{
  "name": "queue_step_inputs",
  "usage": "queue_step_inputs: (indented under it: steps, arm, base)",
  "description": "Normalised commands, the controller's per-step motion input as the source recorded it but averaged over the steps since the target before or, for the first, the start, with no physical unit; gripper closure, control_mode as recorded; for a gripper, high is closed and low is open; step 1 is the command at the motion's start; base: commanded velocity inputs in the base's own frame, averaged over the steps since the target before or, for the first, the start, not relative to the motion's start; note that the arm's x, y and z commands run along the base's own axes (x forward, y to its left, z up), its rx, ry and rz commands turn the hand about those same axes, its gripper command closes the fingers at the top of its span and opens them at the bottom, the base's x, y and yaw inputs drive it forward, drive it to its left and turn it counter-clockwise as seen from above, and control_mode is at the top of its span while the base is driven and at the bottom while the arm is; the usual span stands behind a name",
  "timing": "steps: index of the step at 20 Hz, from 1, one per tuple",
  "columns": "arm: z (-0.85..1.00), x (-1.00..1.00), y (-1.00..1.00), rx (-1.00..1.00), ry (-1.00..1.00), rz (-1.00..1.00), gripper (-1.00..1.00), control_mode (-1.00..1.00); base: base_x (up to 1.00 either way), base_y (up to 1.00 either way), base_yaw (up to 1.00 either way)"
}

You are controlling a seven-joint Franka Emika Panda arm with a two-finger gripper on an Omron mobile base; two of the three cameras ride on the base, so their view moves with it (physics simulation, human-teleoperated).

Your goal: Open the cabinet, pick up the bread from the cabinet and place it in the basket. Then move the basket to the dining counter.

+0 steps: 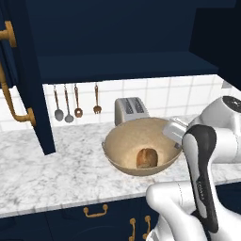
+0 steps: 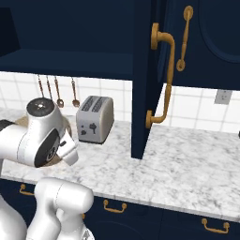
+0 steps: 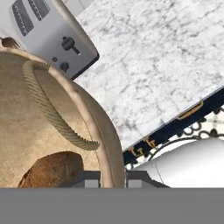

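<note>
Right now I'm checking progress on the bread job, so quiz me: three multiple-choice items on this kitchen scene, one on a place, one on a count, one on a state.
1. Where is the bread?
A. On the cabinet shelf
B. Inside the basket
C. On top of the toaster

2. How many utensils hang on the tiled wall?
A. Two
B. Four
C. Six

3. What is the gripper doing?
A. Closed on the basket's rim
B. Wide open above the toaster
C. Pulling a drawer handle

Answers:
1 B: the bread lies at the bottom of the basket.
2 B: four utensils hang in a row beside the toaster.
3 A: in the hand view the gripper has one fingertip inside the basket wall and one outside.
</note>
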Motion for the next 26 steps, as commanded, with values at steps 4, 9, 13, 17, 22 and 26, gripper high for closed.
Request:
queue_step_inputs:
  steps: [4,9,13,17,22,26]
  arm:
    - [0.13,-0.22,0.30,0.16,0.00,-0.11,1.00,-1.00]
    - [0.15,-0.21,0.01,0.02,-0.05,-0.08,1.00,-1.00]
    - [0.51,-0.41,-0.13,0.00,-0.01,-0.07,1.00,-1.00]
    - [0.48,-0.59,-0.08,0.00,-0.04,-0.03,1.00,-1.00]
    - [0.06,-0.10,0.00,0.00,-0.01,0.00,1.00,1.00]
    - [0.00,0.00,0.00,0.00,0.00,0.00,1.00,1.00]
  base:
    - [0.00,0.00,0.00]
    - [0.00,0.00,0.00]
    - [0.00,0.00,0.00]
    - [0.00,0.00,0.00]
    - [-0.36,-0.07,0.00]
    - [-1.00,0.03,0.00]
